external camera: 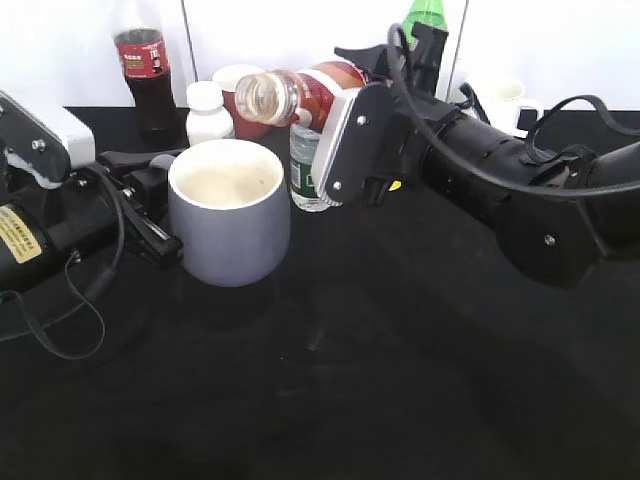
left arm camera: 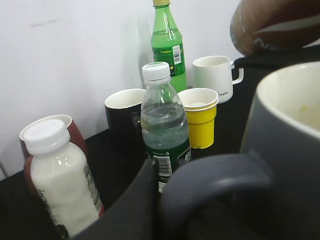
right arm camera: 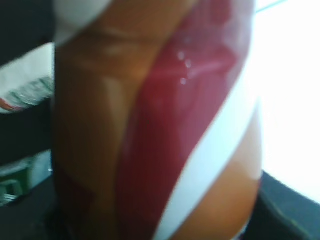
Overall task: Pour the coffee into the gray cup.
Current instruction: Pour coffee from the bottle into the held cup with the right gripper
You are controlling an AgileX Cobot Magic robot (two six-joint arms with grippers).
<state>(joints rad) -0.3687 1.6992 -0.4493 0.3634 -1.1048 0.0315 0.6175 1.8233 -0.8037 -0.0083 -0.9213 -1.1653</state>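
The gray cup (external camera: 228,212) stands upright left of centre, cream inside showing. My left gripper (external camera: 158,215) is shut on its loop handle (left arm camera: 215,175), which fills the bottom of the left wrist view. My right gripper (external camera: 345,135) is shut on the coffee bottle (external camera: 300,95). The bottle is tipped on its side above and behind the cup, its open mouth pointing left just over the cup's far right rim. In the right wrist view the bottle's red-brown wrap with white swirl (right arm camera: 160,125) fills the frame. No stream of liquid is visible.
Behind the cup stand a cola bottle (external camera: 143,65), a white milk bottle (external camera: 208,112), a dark red cup (external camera: 236,90), a water bottle (left arm camera: 164,127), a black cup (left arm camera: 124,115), a yellow cup (left arm camera: 201,117), a green bottle (left arm camera: 167,45) and a white mug (external camera: 505,100).
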